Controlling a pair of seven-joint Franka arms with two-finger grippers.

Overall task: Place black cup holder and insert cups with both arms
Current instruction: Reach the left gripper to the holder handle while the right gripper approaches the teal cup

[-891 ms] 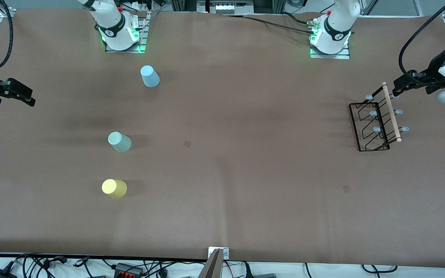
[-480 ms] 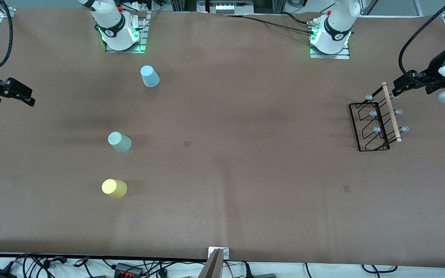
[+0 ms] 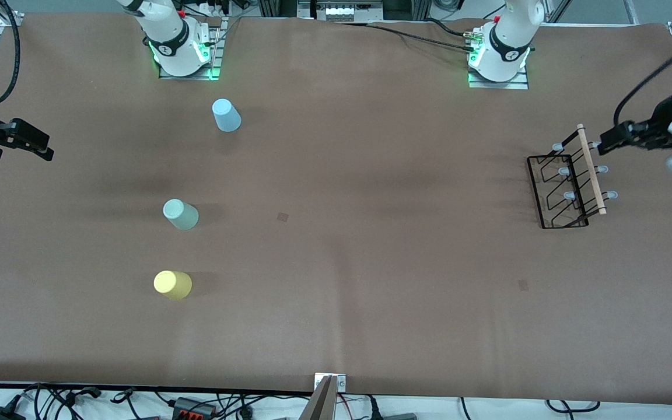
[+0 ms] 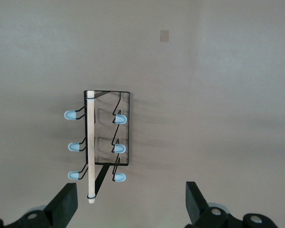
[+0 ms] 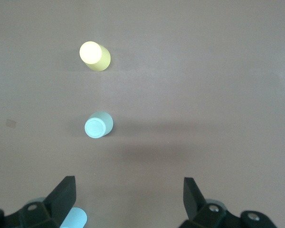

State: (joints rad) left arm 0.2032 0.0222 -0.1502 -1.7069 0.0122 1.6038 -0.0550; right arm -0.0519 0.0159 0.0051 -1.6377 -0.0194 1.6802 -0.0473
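Note:
The black cup holder (image 3: 566,189) stands on the brown table toward the left arm's end, its wooden rod (image 3: 592,169) along the top. My left gripper (image 3: 604,143) hovers open just off the rod's end that lies farther from the front camera. The left wrist view shows the holder (image 4: 107,137) ahead of the left gripper (image 4: 130,198), which holds nothing. Three cups stand toward the right arm's end: light blue (image 3: 227,115), mint green (image 3: 181,214), yellow (image 3: 172,284). My right gripper (image 3: 48,148) hangs open and empty by that end's table edge. The right wrist view shows the yellow (image 5: 95,56) and mint (image 5: 99,125) cups ahead of the right gripper (image 5: 127,191).
The two arm bases (image 3: 181,49) (image 3: 502,58) stand at the table's edge farthest from the front camera. Cables (image 3: 79,399) run along the near edge. Two small dark marks (image 3: 282,217) (image 3: 522,285) sit on the brown cover.
The left arm's wrist has shifted a little lower. The right arm, cups and holder have not moved.

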